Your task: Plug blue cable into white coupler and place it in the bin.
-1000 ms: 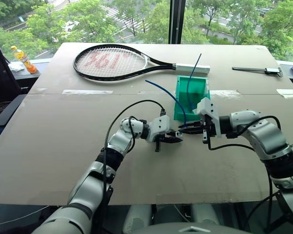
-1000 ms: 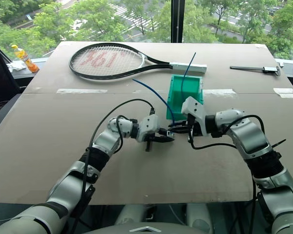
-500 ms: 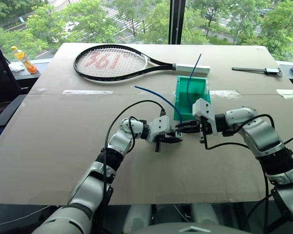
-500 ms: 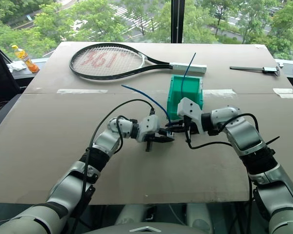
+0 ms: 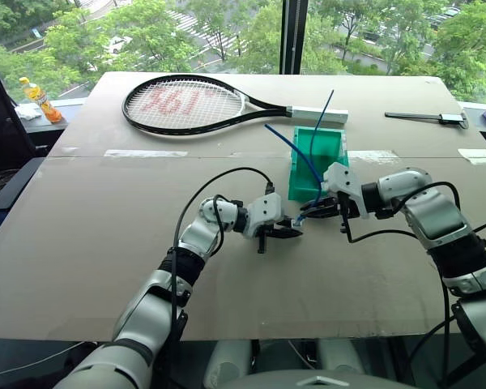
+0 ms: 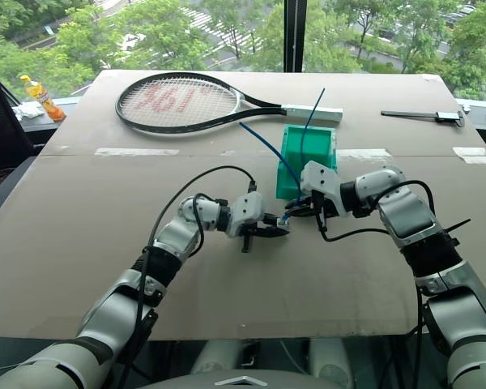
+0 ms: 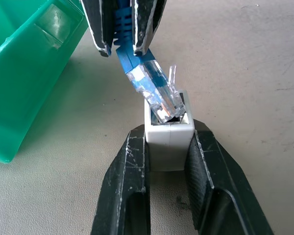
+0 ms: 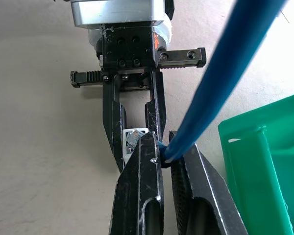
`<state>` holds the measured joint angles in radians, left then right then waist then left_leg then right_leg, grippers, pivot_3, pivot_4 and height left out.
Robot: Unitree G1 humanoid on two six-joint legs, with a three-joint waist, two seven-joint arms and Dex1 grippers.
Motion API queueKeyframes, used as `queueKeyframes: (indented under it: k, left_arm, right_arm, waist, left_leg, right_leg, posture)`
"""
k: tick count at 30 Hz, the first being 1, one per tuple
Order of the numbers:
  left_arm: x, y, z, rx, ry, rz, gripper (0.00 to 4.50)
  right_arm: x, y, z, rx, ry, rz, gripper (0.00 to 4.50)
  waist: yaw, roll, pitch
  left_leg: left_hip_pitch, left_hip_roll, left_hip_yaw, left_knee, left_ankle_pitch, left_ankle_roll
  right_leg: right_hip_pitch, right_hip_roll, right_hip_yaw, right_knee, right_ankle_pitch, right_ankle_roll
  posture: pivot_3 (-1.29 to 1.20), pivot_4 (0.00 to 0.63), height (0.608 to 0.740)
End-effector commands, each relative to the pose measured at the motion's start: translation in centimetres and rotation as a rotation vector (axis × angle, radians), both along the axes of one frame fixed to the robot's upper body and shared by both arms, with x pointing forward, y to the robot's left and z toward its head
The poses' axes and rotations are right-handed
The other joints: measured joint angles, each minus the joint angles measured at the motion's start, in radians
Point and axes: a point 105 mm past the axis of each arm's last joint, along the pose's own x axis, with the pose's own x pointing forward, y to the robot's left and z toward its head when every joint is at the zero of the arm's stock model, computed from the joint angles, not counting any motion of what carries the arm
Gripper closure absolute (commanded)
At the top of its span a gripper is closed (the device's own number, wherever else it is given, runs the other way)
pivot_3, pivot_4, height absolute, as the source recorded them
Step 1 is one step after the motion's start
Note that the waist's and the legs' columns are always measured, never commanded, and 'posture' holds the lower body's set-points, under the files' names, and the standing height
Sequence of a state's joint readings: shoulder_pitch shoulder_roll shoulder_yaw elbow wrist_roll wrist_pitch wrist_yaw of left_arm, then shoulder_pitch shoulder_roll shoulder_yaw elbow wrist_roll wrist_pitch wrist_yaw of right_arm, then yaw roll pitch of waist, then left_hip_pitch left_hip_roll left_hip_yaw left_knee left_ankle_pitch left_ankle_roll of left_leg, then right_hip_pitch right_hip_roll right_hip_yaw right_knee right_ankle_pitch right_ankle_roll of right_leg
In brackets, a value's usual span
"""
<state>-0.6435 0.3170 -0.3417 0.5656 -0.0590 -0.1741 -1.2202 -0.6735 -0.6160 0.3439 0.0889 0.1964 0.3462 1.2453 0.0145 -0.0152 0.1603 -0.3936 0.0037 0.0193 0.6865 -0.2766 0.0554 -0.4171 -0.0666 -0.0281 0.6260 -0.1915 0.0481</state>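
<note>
Bottle: at your far left, an orange-filled bottle (image 5: 39, 97) lies off the surface's edge.
Racket: a black racket (image 5: 186, 104) rests flat at the back of the surface (image 5: 105, 243), its white handle toward the bin.
Left gripper: your left gripper (image 7: 167, 161) is clamped on the white coupler (image 7: 168, 142), one black finger on each side, socket facing away from the wrist.
White coupler: you hold it just above the surface, in front of the bin's left corner.
Blue cable: the clear plug of the blue cable (image 7: 154, 93) sits tilted with its tip in the coupler's socket; you cannot tell whether it is fully seated. The rest of the cable arcs up and back over the bin's left side.
Right gripper: your right gripper (image 8: 165, 155) is closed on the blue cable just behind the plug, facing the left gripper tip to tip.
Bin: the bin (image 5: 317, 162) stands just behind both grippers, with a second, straighter blue cable (image 5: 321, 121) sticking out of it.
Tool: a thin dark tool (image 5: 425, 117) lies far right at the back.
</note>
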Motion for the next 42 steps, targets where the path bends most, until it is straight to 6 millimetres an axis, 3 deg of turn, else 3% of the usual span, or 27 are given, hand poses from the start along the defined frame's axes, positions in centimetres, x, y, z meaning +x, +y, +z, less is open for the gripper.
queueKeyframes:
  k: [1,7,18,26,42]
  left_arm:
    - [-0.2,0.3,-1.2,0.034,0.017,0.017,4.13]
    - [-0.2,0.2,-1.2,0.032,0.017,0.016,4.13]
    - [-0.2,0.0,-1.1,0.029,0.015,0.016,4.13]
    - [-0.1,-0.2,-1.0,0.025,0.014,0.015,4.13]
    - [-0.3,-0.4,-1.0,0.019,0.015,0.010,4.13]
  right_arm:
    - [0.0,0.0,-0.8,-0.047,0.015,0.007,4.50]
    - [-0.6,1.2,0.9,-0.029,-0.025,0.063,4.50]
    - [-2.0,2.2,1.2,-0.084,-0.048,0.116,4.50]
    - [-1.8,1.5,0.5,-0.134,-0.055,0.093,4.50]
    - [-1.2,1.1,1.0,-0.131,-0.042,0.070,4.50]
  waist:
    - [0.000,0.000,0.000]
    - [0.000,0.000,0.000]
    - [0.000,0.000,0.000]
    - [0.001,0.000,0.000]
    - [0.001,0.000,0.000]
  left_leg:
    - [0.000,0.000,0.000,0.000,0.000,0.000]
    - [0.000,0.000,0.000,0.000,0.000,0.000]
    - [0.000,0.000,0.000,0.000,0.000,0.000]
    - [0.000,-0.001,0.000,0.000,0.000,0.000]
    - [0.000,-0.001,-0.001,0.000,0.000,0.000]
  right_leg:
    - [0.000,0.000,0.000,0.000,0.000,0.000]
    - [0.000,0.000,0.000,0.000,0.000,0.000]
    - [0.000,-0.001,0.000,0.000,0.000,0.000]
    - [0.000,-0.002,-0.001,0.000,0.000,0.000]
    - [0.000,-0.002,-0.001,0.000,-0.001,-0.003]
  posture:
    - [0.00,0.150,0.740]
    - [0.00,0.150,0.740]
    - [0.00,0.150,0.740]
    - [0.00,0.150,0.740]
    - [0.00,0.150,0.740]
